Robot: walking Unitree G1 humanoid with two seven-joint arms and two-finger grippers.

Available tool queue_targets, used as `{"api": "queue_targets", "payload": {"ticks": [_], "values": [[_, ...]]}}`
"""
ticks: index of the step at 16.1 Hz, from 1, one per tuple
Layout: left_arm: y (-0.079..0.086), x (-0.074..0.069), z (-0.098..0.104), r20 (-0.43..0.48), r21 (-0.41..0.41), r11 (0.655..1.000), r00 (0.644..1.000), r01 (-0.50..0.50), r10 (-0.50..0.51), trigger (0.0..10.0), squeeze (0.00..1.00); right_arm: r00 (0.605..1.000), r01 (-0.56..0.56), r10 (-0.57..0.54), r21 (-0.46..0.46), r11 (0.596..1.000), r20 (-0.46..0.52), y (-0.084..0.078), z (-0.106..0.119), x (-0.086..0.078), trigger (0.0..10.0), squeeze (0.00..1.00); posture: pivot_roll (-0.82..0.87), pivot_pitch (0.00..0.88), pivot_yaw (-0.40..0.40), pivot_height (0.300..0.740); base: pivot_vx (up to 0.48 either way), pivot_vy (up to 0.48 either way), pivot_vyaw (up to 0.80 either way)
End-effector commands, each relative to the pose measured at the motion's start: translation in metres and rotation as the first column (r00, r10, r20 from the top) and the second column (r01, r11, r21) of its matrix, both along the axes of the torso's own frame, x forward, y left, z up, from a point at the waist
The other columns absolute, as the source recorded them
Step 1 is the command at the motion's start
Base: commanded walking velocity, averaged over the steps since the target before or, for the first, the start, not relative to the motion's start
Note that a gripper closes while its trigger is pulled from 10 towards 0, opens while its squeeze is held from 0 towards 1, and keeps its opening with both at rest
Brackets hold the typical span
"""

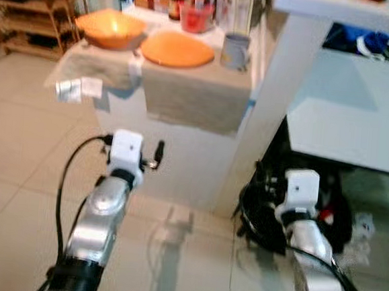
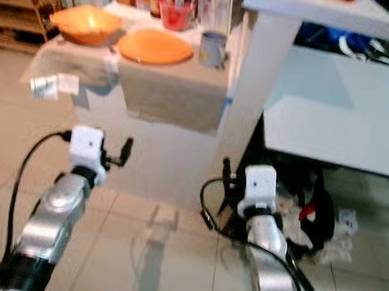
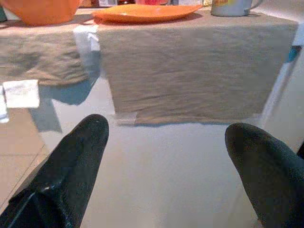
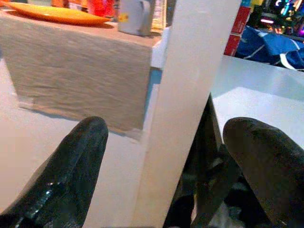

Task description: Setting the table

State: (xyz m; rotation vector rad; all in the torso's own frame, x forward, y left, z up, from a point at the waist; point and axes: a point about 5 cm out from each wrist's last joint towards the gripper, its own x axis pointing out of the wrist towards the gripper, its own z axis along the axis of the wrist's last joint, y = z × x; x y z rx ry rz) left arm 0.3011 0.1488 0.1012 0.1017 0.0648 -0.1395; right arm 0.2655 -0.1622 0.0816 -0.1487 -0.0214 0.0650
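An orange bowl (image 1: 110,29), an orange plate (image 1: 178,49) and a grey mug (image 1: 235,51) stand on a white counter draped with a beige cloth (image 1: 192,95). A red cup (image 1: 196,16) stands behind the plate. Both arms reach forward below the counter top, short of its front. My left gripper (image 3: 166,137) is open with nothing between its fingers and faces the hanging cloth (image 3: 190,71) under the plate (image 3: 147,12). My right gripper (image 4: 164,137) is open and empty too, facing the white post (image 4: 190,104) at the counter's corner, with the mug (image 4: 135,16) above it.
A white post (image 1: 272,104) rises at the counter's right corner. A white table (image 1: 352,117) stands to the right, with dark bags and clutter (image 1: 324,216) under it. A wooden shelf (image 1: 30,11) is at the far left. Bottles crowd the counter's back. Tiled floor lies below.
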Motion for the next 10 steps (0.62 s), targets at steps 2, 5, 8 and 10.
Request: {"api": "queue_targets", "payload": {"ticks": [2,5,8,10], "values": [[-0.0107,0.0016,0.0038,0.016,-0.011,1.0,1.0,0.022,-0.022,10.0,0.0,1.0,0.019,-0.018,-0.023,1.0,0.009,-0.0105,0.0026,0.0,10.0,0.0,0.03,0.0,-0.026,0.74,0.461,0.0,0.0],[-0.0095,0.0015,0.0029,0.013,-0.008,1.0,1.0,0.02,-0.02,10.0,0.0,1.0,0.019,-0.018,-0.024,1.0,0.012,-0.0107,0.0026,-0.0005,10.0,0.0,0.03,0.0,-0.026,0.74,0.461,0.0,0.0],[-0.0095,0.0017,0.0028,0.012,-0.008,1.0,1.0,0.02,-0.02,10.0,0.0,1.0,0.02,-0.019,-0.02,1.0,0.015,-0.0112,0.0025,-0.0017,10.0,0.0,0.03,0.0,-0.024,0.74,0.461,0.0,0.0],[-0.0097,0.0016,0.0026,0.011,-0.007,1.0,1.0,0.02,-0.02,10.0,0.0,1.0,0.02,-0.02,-0.02,1.0,0.014,-0.0114,0.0022,-0.0019,10.0,0.0,0.03,0.0,-0.024,0.74,0.461,0.0,0.0]]}}
